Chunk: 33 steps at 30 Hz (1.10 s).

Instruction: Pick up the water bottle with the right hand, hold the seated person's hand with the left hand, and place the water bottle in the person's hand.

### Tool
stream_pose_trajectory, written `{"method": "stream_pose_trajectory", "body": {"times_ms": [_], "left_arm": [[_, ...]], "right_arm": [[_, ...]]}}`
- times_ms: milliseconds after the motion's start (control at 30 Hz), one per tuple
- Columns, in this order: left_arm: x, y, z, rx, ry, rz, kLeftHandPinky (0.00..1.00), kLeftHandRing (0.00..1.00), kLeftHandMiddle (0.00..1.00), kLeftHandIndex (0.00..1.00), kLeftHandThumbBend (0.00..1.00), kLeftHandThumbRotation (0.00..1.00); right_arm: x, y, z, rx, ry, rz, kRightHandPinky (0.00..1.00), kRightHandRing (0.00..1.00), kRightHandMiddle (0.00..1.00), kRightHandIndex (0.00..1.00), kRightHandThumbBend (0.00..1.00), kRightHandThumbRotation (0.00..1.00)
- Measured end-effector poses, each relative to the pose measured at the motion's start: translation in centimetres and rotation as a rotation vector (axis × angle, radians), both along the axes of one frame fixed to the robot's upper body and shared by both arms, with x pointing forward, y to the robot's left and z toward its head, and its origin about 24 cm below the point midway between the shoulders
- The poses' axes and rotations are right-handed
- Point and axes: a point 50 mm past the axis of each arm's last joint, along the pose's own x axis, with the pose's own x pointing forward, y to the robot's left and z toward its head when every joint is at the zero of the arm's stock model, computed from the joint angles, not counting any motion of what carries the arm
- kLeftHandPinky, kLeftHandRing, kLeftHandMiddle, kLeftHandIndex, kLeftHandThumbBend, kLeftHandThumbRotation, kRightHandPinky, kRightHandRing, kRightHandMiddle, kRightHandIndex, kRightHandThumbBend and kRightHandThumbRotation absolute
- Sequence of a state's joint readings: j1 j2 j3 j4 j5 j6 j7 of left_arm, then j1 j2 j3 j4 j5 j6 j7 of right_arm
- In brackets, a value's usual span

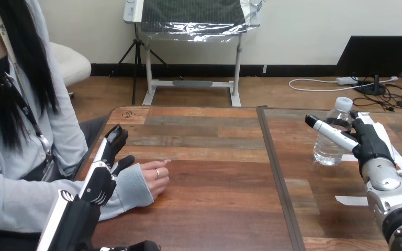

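**Operator:** Report the position of the water bottle (327, 151).

**Technician:** The water bottle stands upright on the wooden table (214, 209), at the middle right of the frame. Its white cap is on.

**Operator:** Report the state of the right hand (370, 146).

**Technician:** The right hand is just to the right of the bottle. It is open. One straight finger (330, 132) crosses the front of the bottle and the others reach up behind it. The fingers are not closed on the bottle, and its base is on the table.

**Operator:** Report the state of the left hand (104, 175).

**Technician:** The left hand is at the lower left of the frame, lying over the grey sleeve (133, 191) at the person's wrist. Its fingers (114, 141) are straight and point toward the top of the frame. It grips nothing.

**Operator:** Report the person's hand (154, 178).

**Technician:** The person's hand lies on the table just to the right of the left hand. It is loosely curled and well apart from the bottle.
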<state>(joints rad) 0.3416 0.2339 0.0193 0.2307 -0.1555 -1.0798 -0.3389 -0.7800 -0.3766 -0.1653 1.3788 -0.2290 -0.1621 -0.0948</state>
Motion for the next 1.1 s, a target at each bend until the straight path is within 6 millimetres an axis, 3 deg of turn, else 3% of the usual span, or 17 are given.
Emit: {"method": "stream_pose_trajectory", "body": {"times_ms": [267,700,1100], "left_arm": [[0.00,0.01,-0.01,0.001,0.000,-0.001,0.91,1.00,1.00,1.00,1.00,0.58],[-0.01,-0.01,-0.04,0.004,0.002,-0.002,0.91,1.00,1.00,1.00,1.00,0.59],[-0.04,-0.02,-0.02,0.004,0.000,-0.002,0.92,1.00,1.00,1.00,1.00,0.59]], "right_arm": [[0.01,-0.02,0.03,0.019,-0.008,-0.004,0.95,0.98,1.00,1.00,1.00,0.52],[0.03,0.02,0.06,0.011,-0.008,0.002,0.88,0.94,0.99,1.00,1.00,0.54],[0.03,0.00,0.07,0.006,-0.009,0.001,0.94,0.96,0.99,1.00,1.00,0.47]]}}
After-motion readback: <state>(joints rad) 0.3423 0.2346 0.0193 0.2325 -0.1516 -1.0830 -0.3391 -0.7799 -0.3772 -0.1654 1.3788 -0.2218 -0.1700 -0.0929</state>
